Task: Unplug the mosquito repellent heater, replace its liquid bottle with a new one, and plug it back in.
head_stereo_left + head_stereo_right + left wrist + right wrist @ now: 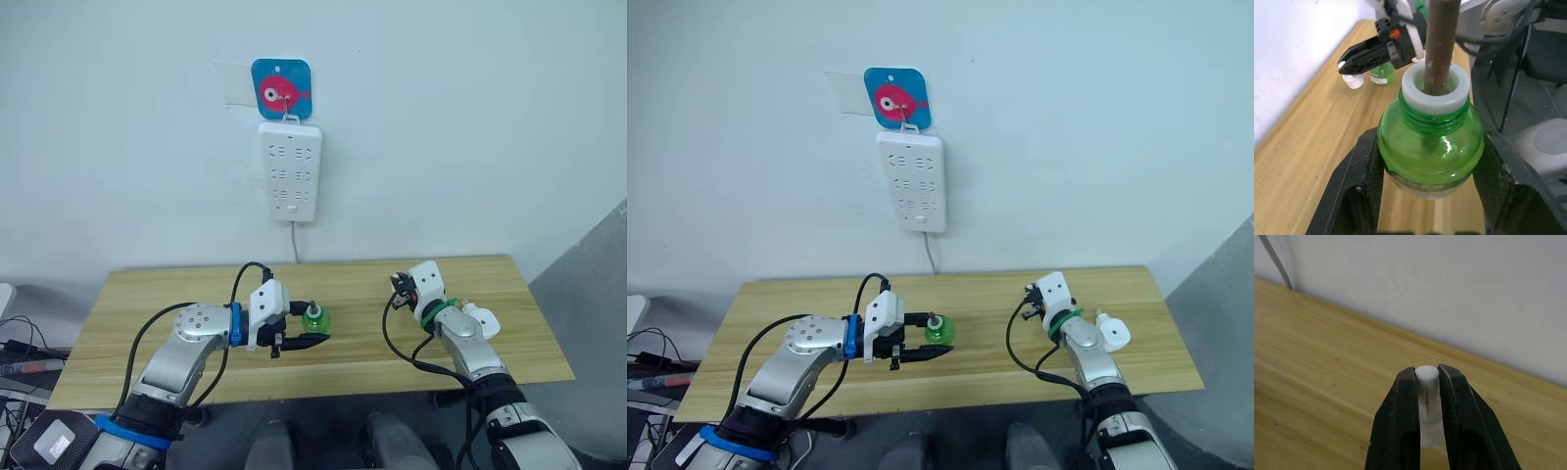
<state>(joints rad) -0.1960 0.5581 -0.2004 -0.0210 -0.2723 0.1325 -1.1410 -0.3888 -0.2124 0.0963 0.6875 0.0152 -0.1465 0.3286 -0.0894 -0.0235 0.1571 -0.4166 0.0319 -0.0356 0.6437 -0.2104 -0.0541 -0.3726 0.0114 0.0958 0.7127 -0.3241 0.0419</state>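
Left gripper (1425,196) clamps the green liquid bottle (1431,147) by its belly, wick upright; right gripper (1427,396) is clenched on a small white piece, probably a bottle cap; align neck squarely before threading, grip unchanged.

Silver arms, blue bands, black cables

Honestly nothing readable from where I'm standing. The blue hanging card (281,86) on the wall has a pink fish-like cartoon on it but no lettering I can make out. The white power strip (290,171) below it shows just socket slots, with no brand or numbers I can read.
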